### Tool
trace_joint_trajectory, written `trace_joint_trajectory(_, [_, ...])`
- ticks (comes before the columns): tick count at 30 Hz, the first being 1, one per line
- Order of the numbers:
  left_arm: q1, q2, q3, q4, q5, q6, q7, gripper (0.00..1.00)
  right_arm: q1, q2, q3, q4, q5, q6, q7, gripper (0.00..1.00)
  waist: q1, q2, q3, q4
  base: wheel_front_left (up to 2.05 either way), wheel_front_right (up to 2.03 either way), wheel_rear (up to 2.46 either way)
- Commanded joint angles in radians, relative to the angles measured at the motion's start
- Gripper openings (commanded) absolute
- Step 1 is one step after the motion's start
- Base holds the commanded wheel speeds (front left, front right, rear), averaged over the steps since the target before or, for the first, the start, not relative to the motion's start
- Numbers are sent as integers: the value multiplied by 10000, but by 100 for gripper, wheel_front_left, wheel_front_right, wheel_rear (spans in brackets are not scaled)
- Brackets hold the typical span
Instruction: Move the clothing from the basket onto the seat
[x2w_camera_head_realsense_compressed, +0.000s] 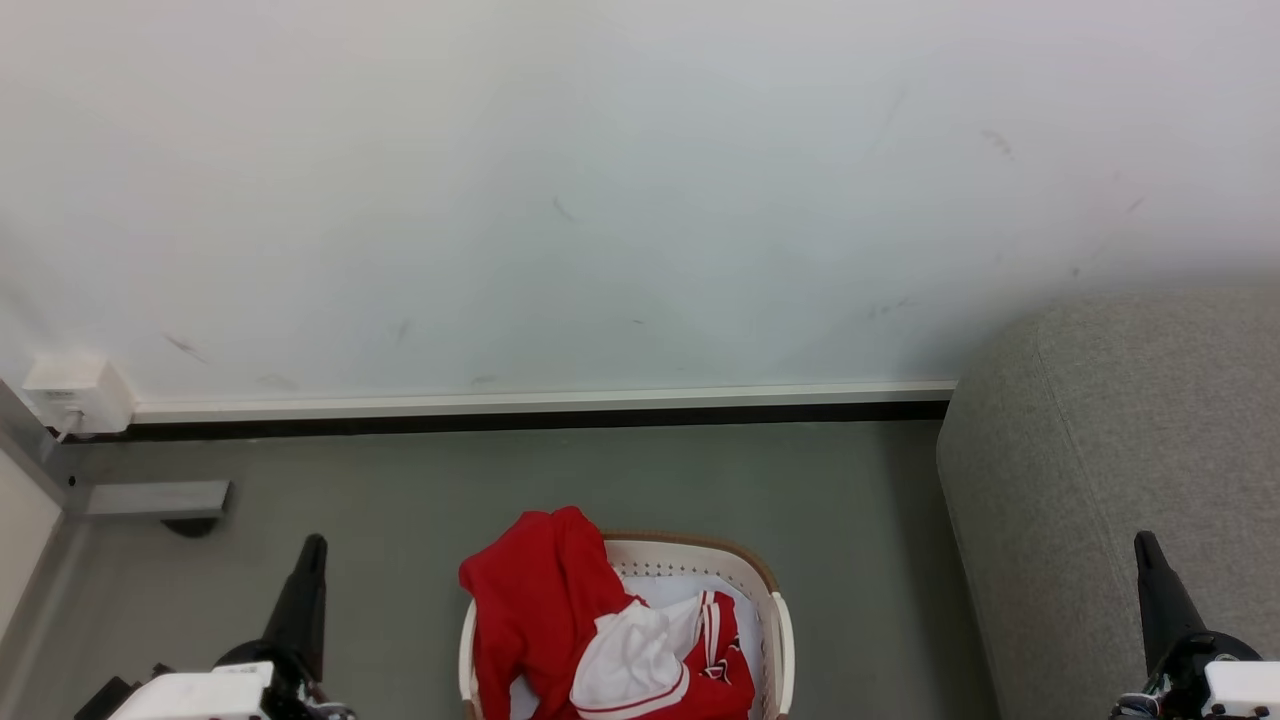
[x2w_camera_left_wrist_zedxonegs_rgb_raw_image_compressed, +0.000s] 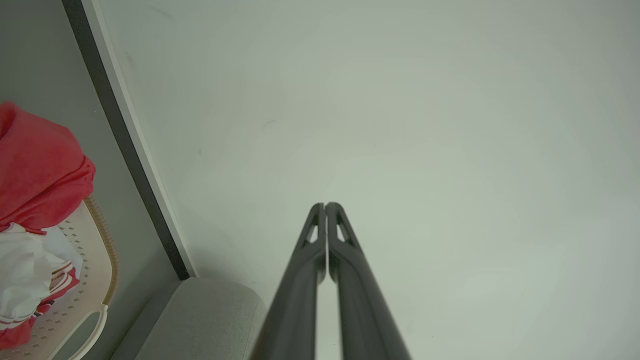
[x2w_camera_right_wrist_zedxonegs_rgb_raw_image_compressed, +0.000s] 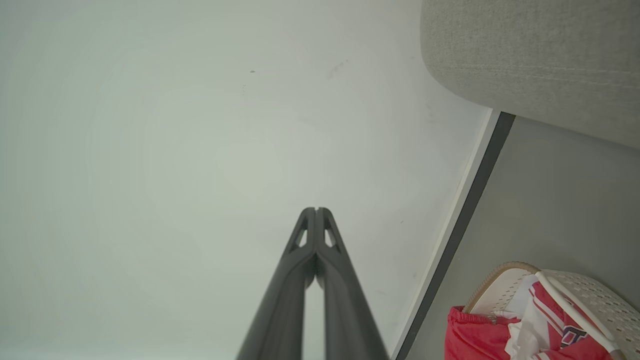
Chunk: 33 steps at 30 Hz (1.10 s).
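A cream basket (x2w_camera_head_realsense_compressed: 775, 625) with a brown rim stands on the floor at the bottom centre. A plain red garment (x2w_camera_head_realsense_compressed: 535, 590) hangs over its far left rim. Beside it inside lies a red and white garment (x2w_camera_head_realsense_compressed: 655, 660) with striped trim. The grey sofa (x2w_camera_head_realsense_compressed: 1130, 470) stands to the right of the basket. My left gripper (x2w_camera_head_realsense_compressed: 312, 545) is shut and empty, left of the basket. My right gripper (x2w_camera_head_realsense_compressed: 1143, 542) is shut and empty, in front of the sofa. The wrist views show the left gripper (x2w_camera_left_wrist_zedxonegs_rgb_raw_image_compressed: 325, 205) and the right gripper (x2w_camera_right_wrist_zedxonegs_rgb_raw_image_compressed: 316, 210) pointing at the white wall, with the basket (x2w_camera_left_wrist_zedxonegs_rgb_raw_image_compressed: 97, 272) (x2w_camera_right_wrist_zedxonegs_rgb_raw_image_compressed: 590, 292) at their edges.
A white wall with a white and black skirting (x2w_camera_head_realsense_compressed: 540, 410) runs behind the basket. A white socket box (x2w_camera_head_realsense_compressed: 75, 395) and a grey metal foot (x2w_camera_head_realsense_compressed: 150, 497) sit at the far left. Grey floor (x2w_camera_head_realsense_compressed: 420, 490) lies between the basket and the wall.
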Motion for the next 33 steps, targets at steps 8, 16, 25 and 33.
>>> trace_joint_trajectory(8, [-82, 72, 15, -31, -144, -43, 39, 0, -127, -73, -34, -26, 14, -23, 22, 0, 0, 0, 0, 0, 0, 0, 0])
trace_joint_trajectory(16, [-82, 72, 15, -31, -144, -43, 39, 0, -127, -73, -34, -26, 14, -23, 22, 0, 0, 0, 0, 0, 0, 0, 0])
trace_joint_trajectory(25, [-82, 73, 15, -31, -144, -43, 39, 0, -127, -73, -34, -26, 14, -23, 22, 0, 0, 0, 0, 0, 0, 0, 0])
trace_joint_trajectory(33, [-82, 73, 15, -31, -144, -43, 39, 0, -127, -73, -34, -26, 14, -23, 22, 0, 0, 0, 0, 0, 0, 0, 0])
